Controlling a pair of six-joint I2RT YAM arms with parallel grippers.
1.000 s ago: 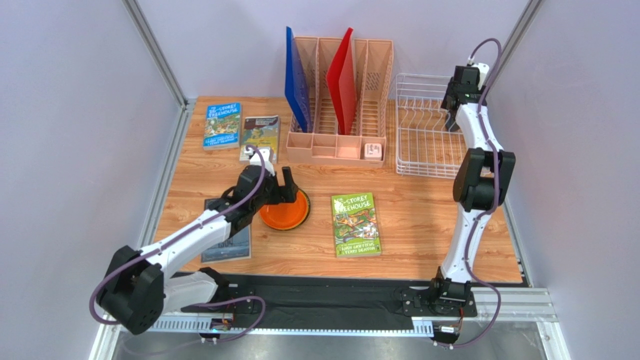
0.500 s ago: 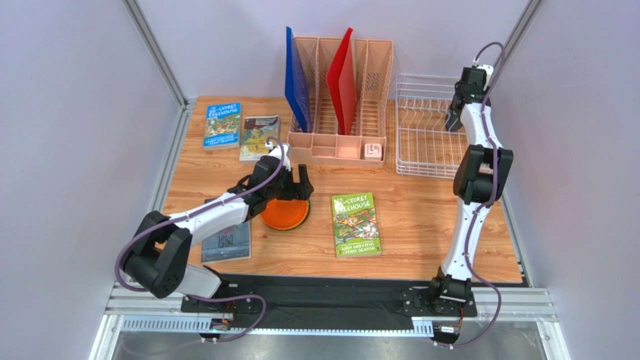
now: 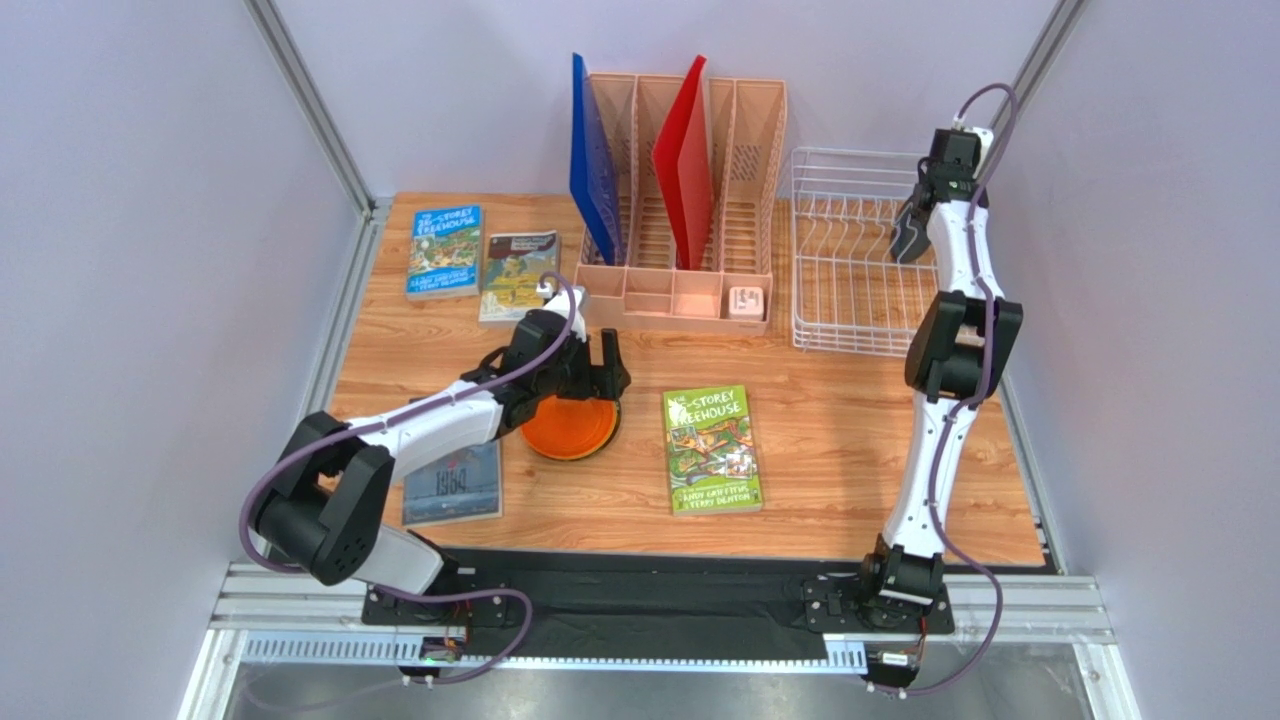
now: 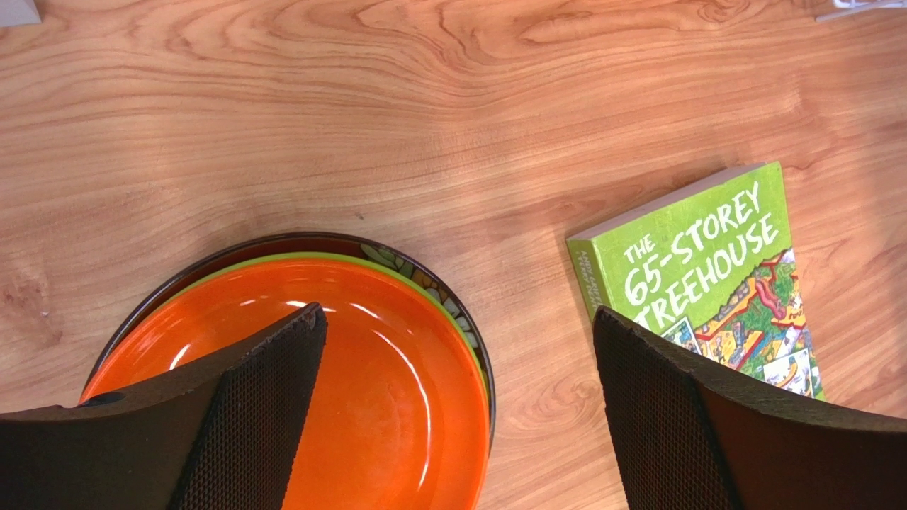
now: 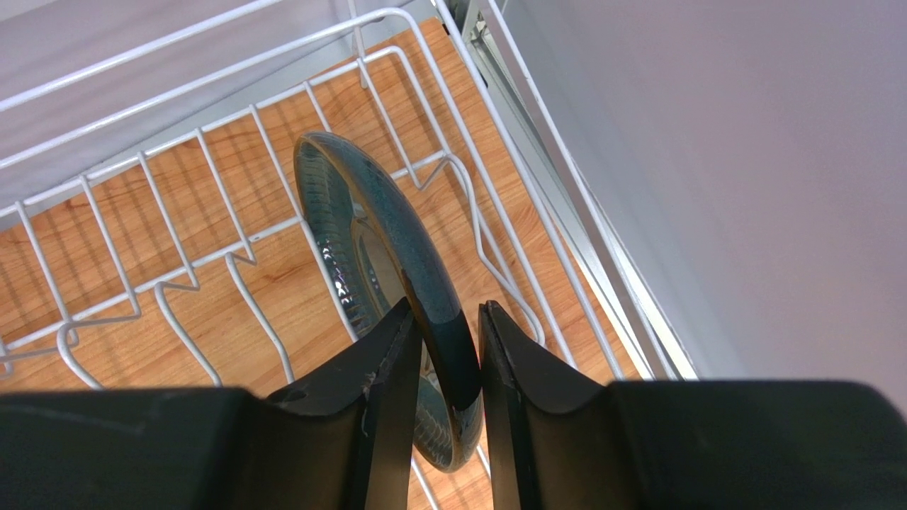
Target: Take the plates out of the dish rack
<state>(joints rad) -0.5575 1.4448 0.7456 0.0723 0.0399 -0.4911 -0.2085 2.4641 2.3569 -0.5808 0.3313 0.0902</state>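
Note:
The white wire dish rack [image 3: 849, 255] stands at the back right. One dark teal-grey plate [image 5: 378, 228] stands on edge between its prongs. My right gripper [image 5: 447, 324] comes down from above, and its two fingers press on either side of this plate's rim. Left of centre lies a stack of plates: the orange plate [image 4: 373, 383] on top, a lime green rim [image 4: 298, 258] under it, and a dark red floral rim [image 4: 426, 278] at the bottom. My left gripper [image 4: 458, 319] hangs wide open just above the stack's right side, holding nothing.
A pink file organiser [image 3: 676, 195] with a blue and a red folder stands left of the rack. A green book [image 3: 711, 447] lies right of the plate stack. Two books [image 3: 446, 251] lie at the back left, and a grey one [image 3: 454, 480] under my left arm. The side wall runs close along the rack.
My right gripper's fingers have closed in onto the teal-grey plate's rim. My left gripper has shifted a little right and back over the plate stack, still open.

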